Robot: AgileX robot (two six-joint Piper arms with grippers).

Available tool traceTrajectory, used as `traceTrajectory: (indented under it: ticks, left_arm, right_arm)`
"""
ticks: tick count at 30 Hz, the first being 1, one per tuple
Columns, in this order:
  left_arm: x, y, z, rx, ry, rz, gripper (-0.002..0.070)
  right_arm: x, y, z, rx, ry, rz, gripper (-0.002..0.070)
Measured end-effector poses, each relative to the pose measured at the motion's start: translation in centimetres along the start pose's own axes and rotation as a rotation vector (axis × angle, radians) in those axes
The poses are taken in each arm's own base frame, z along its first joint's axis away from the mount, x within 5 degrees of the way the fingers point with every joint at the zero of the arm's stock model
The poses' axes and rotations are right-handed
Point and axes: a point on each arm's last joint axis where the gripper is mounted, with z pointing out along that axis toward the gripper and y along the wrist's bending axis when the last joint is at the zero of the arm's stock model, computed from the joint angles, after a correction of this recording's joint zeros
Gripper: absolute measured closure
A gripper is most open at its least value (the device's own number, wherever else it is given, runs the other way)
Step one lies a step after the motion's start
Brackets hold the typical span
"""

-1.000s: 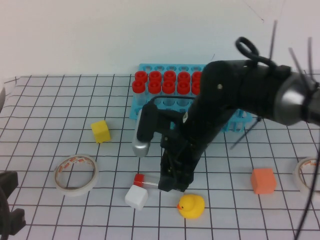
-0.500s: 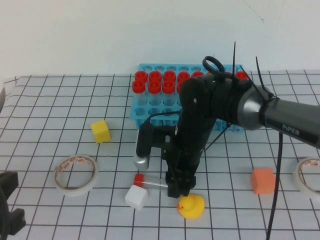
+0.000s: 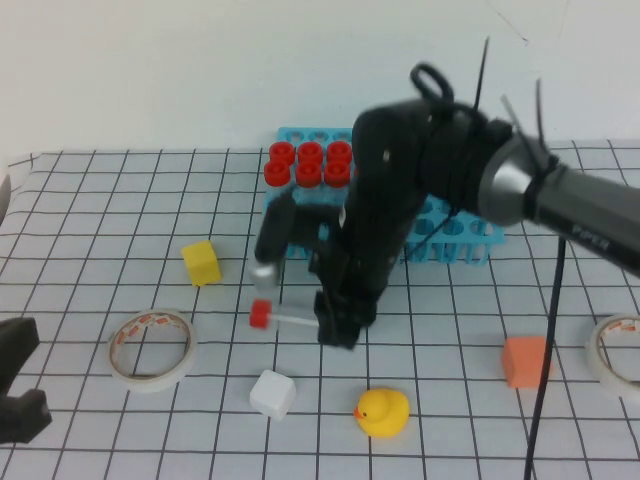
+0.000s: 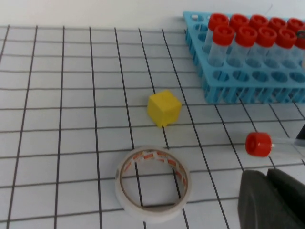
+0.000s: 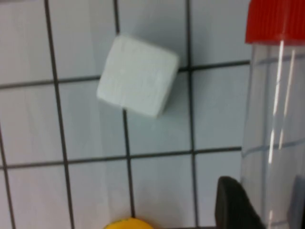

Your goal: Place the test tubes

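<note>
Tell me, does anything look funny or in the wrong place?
One test tube lies sideways in the right gripper mid-table, while the other tubes stand upright in the blue rack. The left gripper, shut, sits at the near left edge. A rubber duck sits nearby too.

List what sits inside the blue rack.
Red-capped tubes fill the rack's far holes; near holes are empty. The right end effector's arm, gripping a tube above the table, covers its middle. Left end effector sits shut, near-left.
</note>
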Motion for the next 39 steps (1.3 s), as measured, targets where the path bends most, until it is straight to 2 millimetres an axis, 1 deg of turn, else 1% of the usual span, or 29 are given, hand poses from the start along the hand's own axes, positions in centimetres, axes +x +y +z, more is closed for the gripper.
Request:
traceTrajectory:
  ticks: [1,2,6,9,12,15,18,23,25,26,28,32,35,36,37,39]
  left_arm:
    - [-0.1,0.0,0.0,-0.002,-0.011,0.0,0.0676]
    - [-0.2,0.0,0.0,-0.004,-0.024,0.0,0.0676]
    - [-0.8,0.1,0.0,-0.014,-0.084,-0.001,0.0676]
    - [-1.5,0.3,-0.1,-0.028,-0.162,-0.001,0.0676]
    - [-2.3,0.4,-0.3,-0.045,-0.259,-0.003,0.0676]
    - [-3.2,0.6,-0.6,-0.064,-0.359,-0.003,0.0676]
    - [-3.8,0.7,-0.9,-0.081,-0.425,0.021,0.0676]
    - [-5.0,0.3,-1.6,-0.084,-0.445,0.085,0.0676]
    - [-5.6,-0.1,-2.0,-0.068,-0.454,0.095,0.0676]
    - [-5.8,-0.3,-2.1,-0.054,-0.459,0.098,0.0676]
    - [-6.2,-0.9,-2.3,-0.015,-0.467,0.105,0.0676]
    - [-6.1,-2.2,-2.2,0.084,-0.45,0.121,0.0676]
    - [-5.8,-3.6,-1.5,0.185,-0.406,0.138,0.0676]
    - [-5.6,-4.1,-1.2,0.219,-0.384,0.145,0.0676]
    - [-5.4,-4.6,-0.9,0.247,-0.368,0.151,0.0676]
    - [-5.0,-5.7,-0.1,0.312,-0.328,0.166,0.0676]
  right_arm:
    - [-0.3,0.0,-0.7,0.011,-0.013,0.004,0.0444]
    - [-0.7,-0.1,-1.9,0.032,-0.037,0.013,0.0444]
    - [-1.8,0.4,-7.2,0.133,-0.157,0.04,0.0444]
    - [-2.2,1.1,-11.1,0.217,-0.263,0.059,0.0444]
    - [-2.3,1.9,-14.3,0.283,-0.351,0.072,0.0444]
    - [-2.3,2.6,-16.6,0.324,-0.414,0.09,0.0444]
    - [-2.2,3.0,-18.0,0.353,-0.455,0.091,0.0444]
    - [-1.6,3.8,-18.8,0.399,-0.537,0.11,0.0444]
    - [-0.9,4.4,-18.5,0.404,-0.579,0.131,0.0444]
    - [-0.5,4.8,-18.0,0.394,-0.589,0.143,0.0444]
    - [0.3,5.9,-17.3,0.383,-0.638,0.153,0.0444]
    - [2.2,8.0,-15.8,0.371,-0.734,0.188,0.0444]
    - [3.8,10.0,-15.0,0.366,-0.805,0.204,0.0444]
    - [4.3,10.7,-14.7,0.371,-0.827,0.208,0.0433]
    - [4.8,11.4,-14.5,0.376,-0.848,0.21,0.0446]
    - [5.8,12.8,-14.0,0.386,-0.879,0.221,0.0444]
